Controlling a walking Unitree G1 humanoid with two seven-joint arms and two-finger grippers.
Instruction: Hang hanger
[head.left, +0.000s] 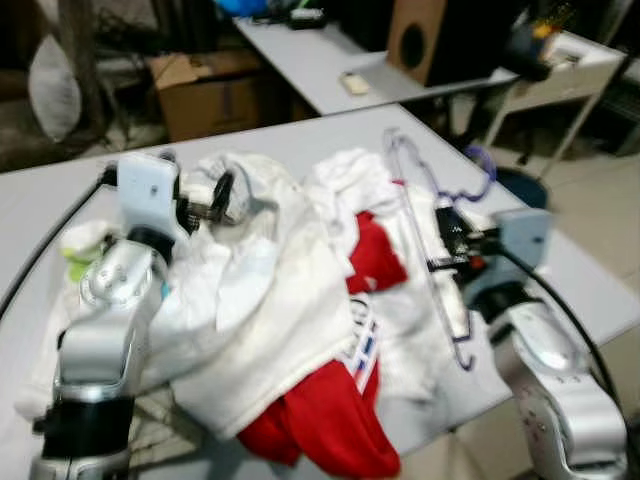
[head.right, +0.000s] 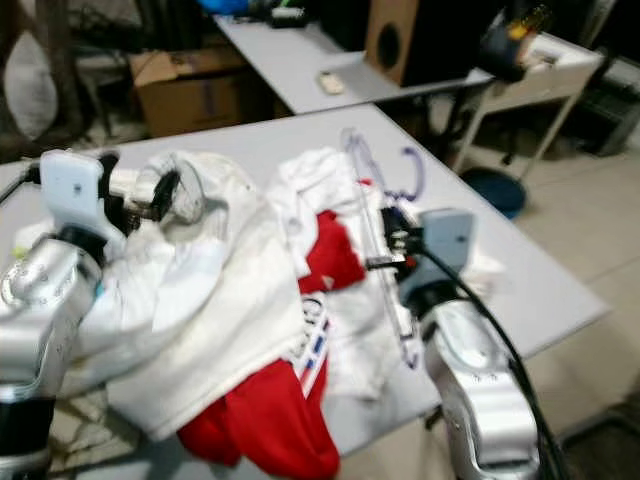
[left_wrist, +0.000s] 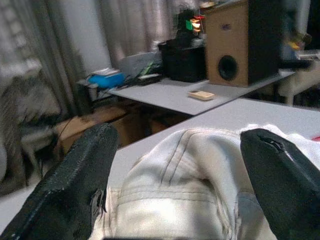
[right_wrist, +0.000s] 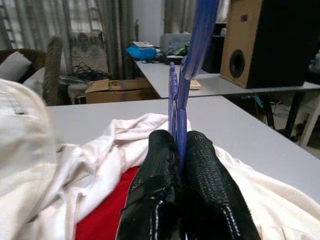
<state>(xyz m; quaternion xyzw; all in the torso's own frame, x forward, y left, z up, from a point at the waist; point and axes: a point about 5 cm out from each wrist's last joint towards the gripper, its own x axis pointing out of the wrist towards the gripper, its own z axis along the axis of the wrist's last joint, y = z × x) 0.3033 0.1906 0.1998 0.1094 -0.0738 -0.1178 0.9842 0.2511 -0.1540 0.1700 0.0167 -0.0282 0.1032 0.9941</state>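
A translucent purple hanger (head.left: 415, 215) is held tilted over a pile of clothes on the grey table (head.left: 300, 135). My right gripper (head.left: 452, 250) is shut on its thin bar, which runs up between the black fingers (right_wrist: 200, 165). The hanger's hook (head.left: 482, 172) points toward the table's far right edge. A white garment (head.left: 270, 300) lies over a red one (head.left: 320, 420). My left gripper (head.left: 222, 195) is open wide, with a bunched fold of the white garment (left_wrist: 180, 170) between its two fingers but not gripped.
The table's edge runs close along the front right, with floor and a dark blue bin (head.left: 520, 185) beyond. Behind stand a second grey table (head.left: 300, 60) with a wooden speaker (head.left: 415, 35), a cardboard box (head.left: 205, 95) and a white side table (head.left: 570, 65).
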